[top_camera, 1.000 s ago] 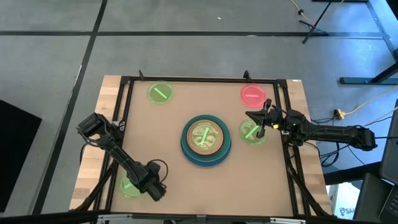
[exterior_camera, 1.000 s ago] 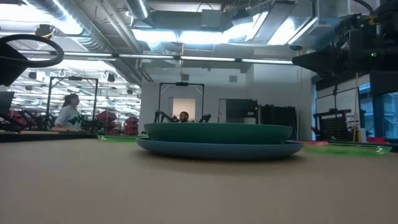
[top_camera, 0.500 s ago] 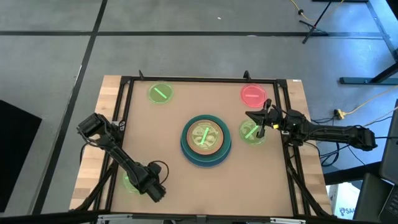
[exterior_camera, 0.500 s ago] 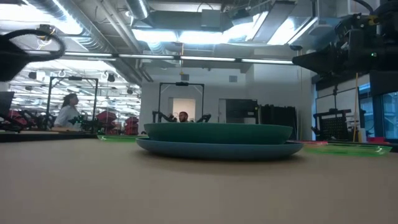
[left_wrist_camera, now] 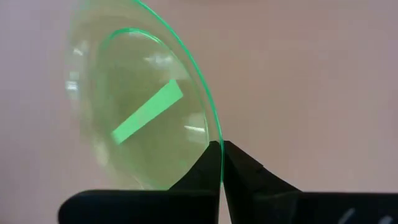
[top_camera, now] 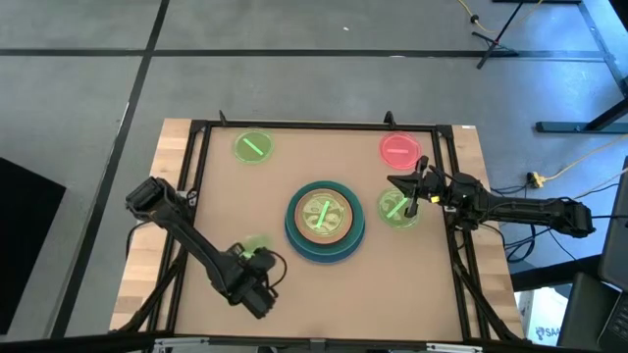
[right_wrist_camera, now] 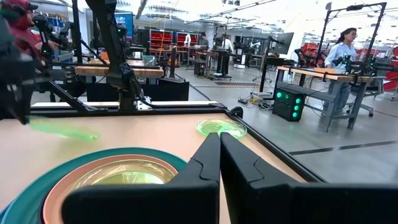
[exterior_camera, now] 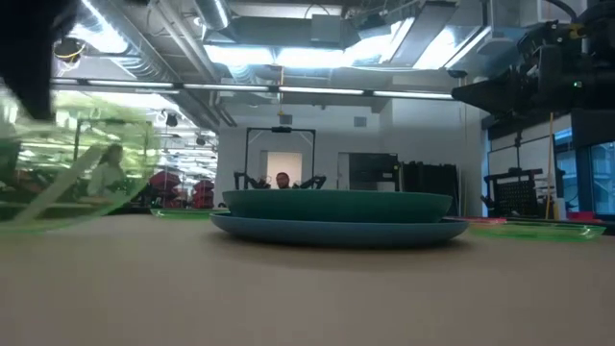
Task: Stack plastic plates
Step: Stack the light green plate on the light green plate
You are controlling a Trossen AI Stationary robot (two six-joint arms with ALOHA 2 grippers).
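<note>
The small green plate (left_wrist_camera: 143,118) is pinched by its rim between the left gripper's (top_camera: 257,277) fingers, which are clamped together on its edge, and is held clear of the bench (top_camera: 265,206). It hangs to the near-left of the central stack (top_camera: 325,221), well apart from it, with the stack lying up and to the right of the fingers in the high view. That stack has a blue plate at the bottom, a teal one on it, then a peach plate and a green one nested inside.

Judging by this, the coming move is a carry across to the stack, and the left arm is the one holding the load.

Another green plate (top_camera: 396,209) lies just right of the stack, with the right gripper (top_camera: 412,188) above its far edge, fingers closed together on nothing. A pink-red plate (top_camera: 398,149) lies beyond the stack to the right, and one more green plate (top_camera: 253,147) beyond it to the left.

The left wrist view shows the rim grip plainly, where the high view shows only a green blur. The low view shows the held plate (exterior_camera: 72,183) tilted and off the bench.
</note>
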